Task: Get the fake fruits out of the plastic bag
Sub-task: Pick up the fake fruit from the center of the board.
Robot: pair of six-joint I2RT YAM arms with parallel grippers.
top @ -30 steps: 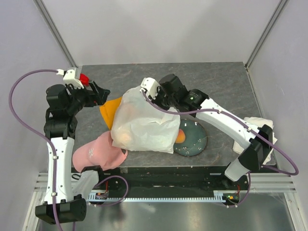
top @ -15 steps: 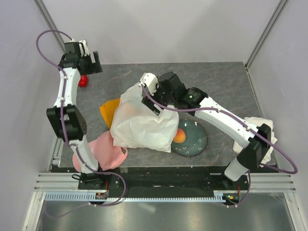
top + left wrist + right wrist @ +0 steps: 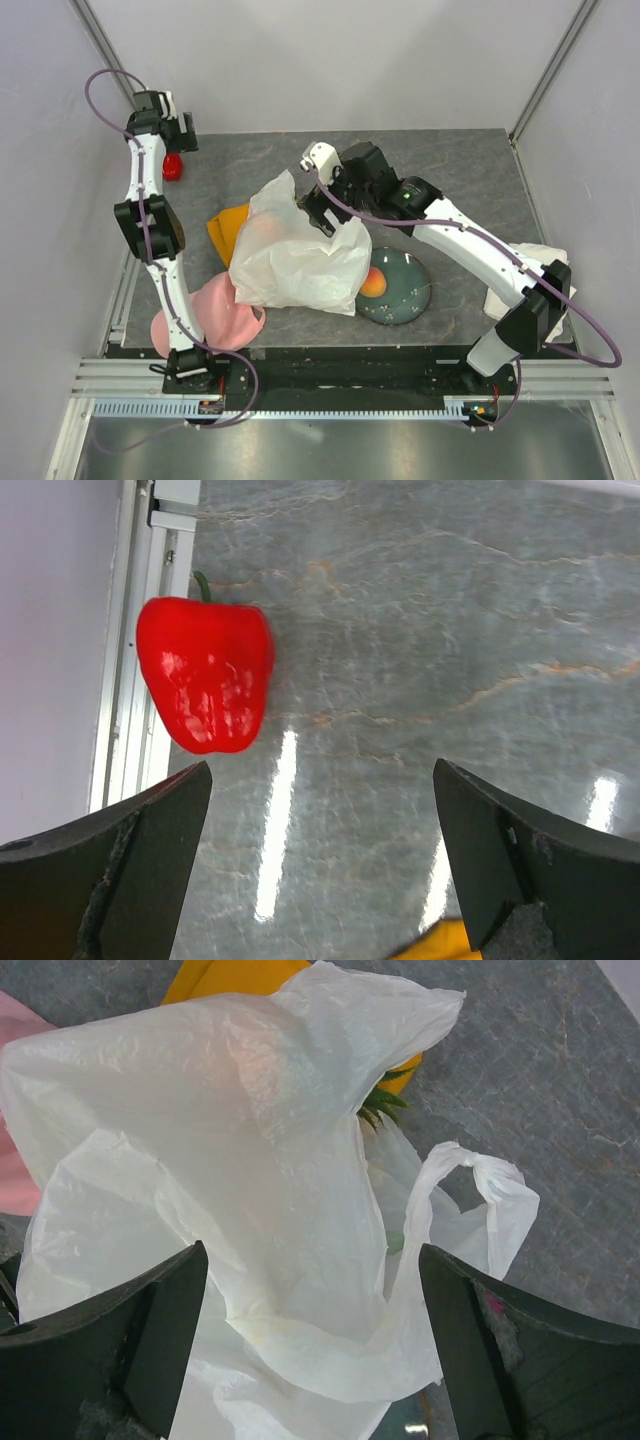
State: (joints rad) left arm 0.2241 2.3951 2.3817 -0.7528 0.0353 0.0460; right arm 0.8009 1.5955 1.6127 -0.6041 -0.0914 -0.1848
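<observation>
The plastic bag (image 3: 300,258) lies slumped in the middle of the table, white and crinkled, with a loop handle (image 3: 470,1195) free at its right. My right gripper (image 3: 320,203) hovers open just over its top edge (image 3: 312,1250), holding nothing. A peach-coloured fruit (image 3: 255,1070) shows faintly through the film, and a green pineapple crown (image 3: 378,1105) peeks from the bag's mouth. The red pepper (image 3: 172,166) lies on the table at the far left corner (image 3: 205,675). My left gripper (image 3: 180,135) is open above the table beside it (image 3: 320,770). An orange round fruit (image 3: 373,284) sits on the dark plate (image 3: 412,297).
An orange cloth (image 3: 226,230) lies under the bag's left side. A pink cap (image 3: 212,316) is at the near left. A folded white towel (image 3: 540,262) lies at the right edge. The metal frame rail (image 3: 135,630) runs next to the pepper.
My right gripper opened and let go of the bag, which sank lower. My left arm moved down at the far left corner and came closer to the pepper lying there.
</observation>
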